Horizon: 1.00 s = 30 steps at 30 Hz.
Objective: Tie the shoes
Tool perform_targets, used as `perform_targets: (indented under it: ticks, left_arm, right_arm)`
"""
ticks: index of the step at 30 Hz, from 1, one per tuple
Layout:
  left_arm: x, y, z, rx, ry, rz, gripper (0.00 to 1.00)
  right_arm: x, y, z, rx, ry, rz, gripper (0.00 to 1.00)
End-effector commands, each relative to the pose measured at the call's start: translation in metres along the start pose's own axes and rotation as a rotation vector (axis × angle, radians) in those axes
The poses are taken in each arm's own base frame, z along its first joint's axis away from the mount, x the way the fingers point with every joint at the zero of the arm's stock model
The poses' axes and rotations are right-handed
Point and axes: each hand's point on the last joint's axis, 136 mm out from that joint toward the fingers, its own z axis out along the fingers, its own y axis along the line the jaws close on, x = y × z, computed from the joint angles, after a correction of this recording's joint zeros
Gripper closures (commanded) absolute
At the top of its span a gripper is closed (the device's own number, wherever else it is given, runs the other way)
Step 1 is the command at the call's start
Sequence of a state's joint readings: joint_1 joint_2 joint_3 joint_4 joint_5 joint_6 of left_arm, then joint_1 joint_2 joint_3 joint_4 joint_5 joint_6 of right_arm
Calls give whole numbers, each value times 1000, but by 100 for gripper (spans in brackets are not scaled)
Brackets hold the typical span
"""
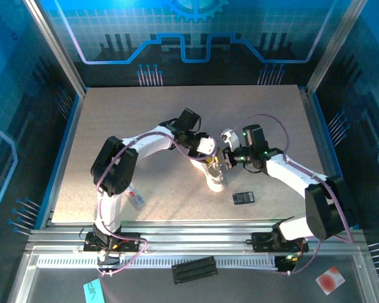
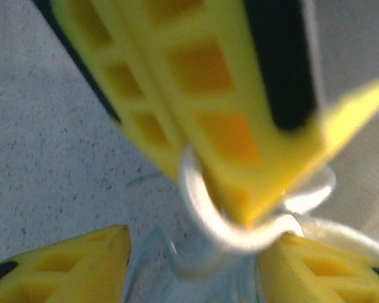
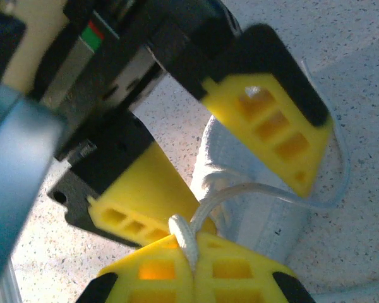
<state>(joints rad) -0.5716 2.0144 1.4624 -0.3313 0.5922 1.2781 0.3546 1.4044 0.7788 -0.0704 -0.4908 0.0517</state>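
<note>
**Two grippers at the laces, no knot yet**

Two fingers of the right gripper (image 3: pixel 191 251) are pressed together on a thin white lace (image 3: pixel 184 233), which rises out of the pinch and runs back toward the shoe. In the left wrist view the same closed fingers come down from above with a loop of lace curled round their tip (blurred, but the curl is plain enough). The left gripper (image 2: pixel 196 241) stands about half open on either side of that loop, its jaws apart and nothing clamped between them as far as I can tell.

Just beneath both grippers lies the sneaker (image 1: pixel 213 178), light grey, near the middle of the table (image 1: pixel 114 126), heel toward the arm bases. A second strand (image 3: pixel 338 165) trails loose off its side onto the table surface. A small black rectangle (image 1: pixel 243 197) lies near the shoe on the right arm's side, and a white tag (image 1: pixel 137 201) sits well apart beside the left arm.

As for progress, I judge the tying to be in its early-to-middle part: one lace is gathered and looped, but no crossed knot or bow shows on the shoe. Left to do, by my reading, are taking the loop or the free strand in the left gripper, passing one through the other, and pulling both tight.
</note>
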Motion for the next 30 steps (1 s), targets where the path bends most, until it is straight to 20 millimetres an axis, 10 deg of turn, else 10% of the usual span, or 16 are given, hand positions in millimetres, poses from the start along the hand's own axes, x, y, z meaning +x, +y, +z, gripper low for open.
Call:
perform_targets:
  ticks: [1,9,26,30]
  left_arm:
    - [-17,24,-1,-52,-79,-51,52]
    - [-9,53,-30,-155,-78,-172,97]
    - [24,59,-97,-352,86,-242,94]
    - [19,37,-89,-262,52,-175,60]
  right_arm:
    - [-9,13,-3,-45,-40,-34,100]
    - [-2,12,-6,-56,-32,-5,100]
    - [8,4,-7,-32,1,77,100]
    - [7,5,-6,-39,1,80,100]
